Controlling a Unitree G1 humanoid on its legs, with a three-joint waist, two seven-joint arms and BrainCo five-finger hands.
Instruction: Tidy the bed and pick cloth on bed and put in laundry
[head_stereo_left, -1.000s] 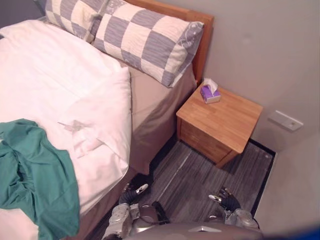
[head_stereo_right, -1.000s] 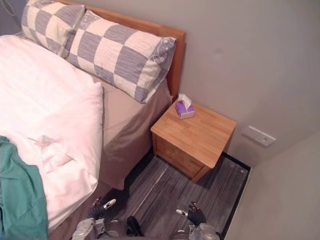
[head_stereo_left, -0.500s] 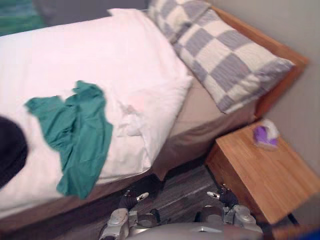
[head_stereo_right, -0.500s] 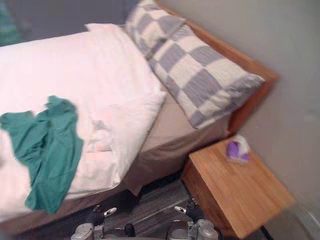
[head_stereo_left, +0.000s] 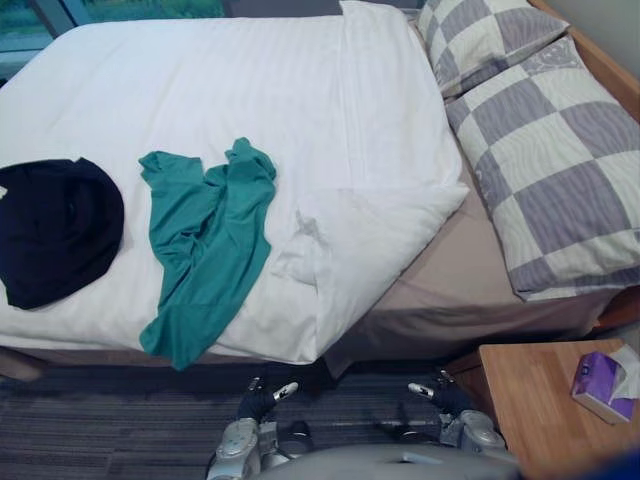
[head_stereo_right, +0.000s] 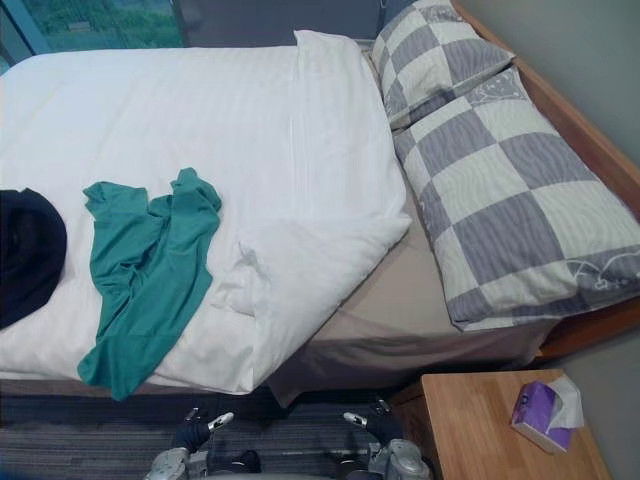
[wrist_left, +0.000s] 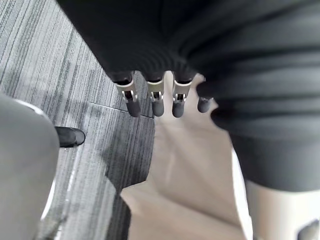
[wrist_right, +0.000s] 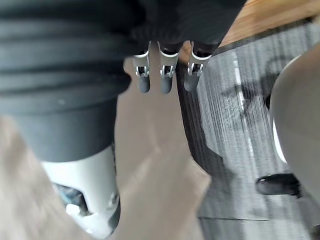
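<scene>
Two sets of fingers (wrist_left: 154, 106) straight and empty, left hand (head_stereo_left: 258, 398) and right hand (head_stereo_left: 440, 393) low over the floor (head_stereo_left: 100, 430) beside the bed (head_stereo_left: 440, 300); beyond, green cloth (head_stereo_left: 205, 245) crumpled on the white duvet (head_stereo_left: 250, 90), black cloth (head_stereo_left: 55, 230) near it, apart.

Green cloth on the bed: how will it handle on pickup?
Probably floppy: the green cloth lies crumpled in folds, so it should sag from one pinch. Likely light: it looks thin. On the soft duvet a push would probably bunch it rather than slide it.
</scene>
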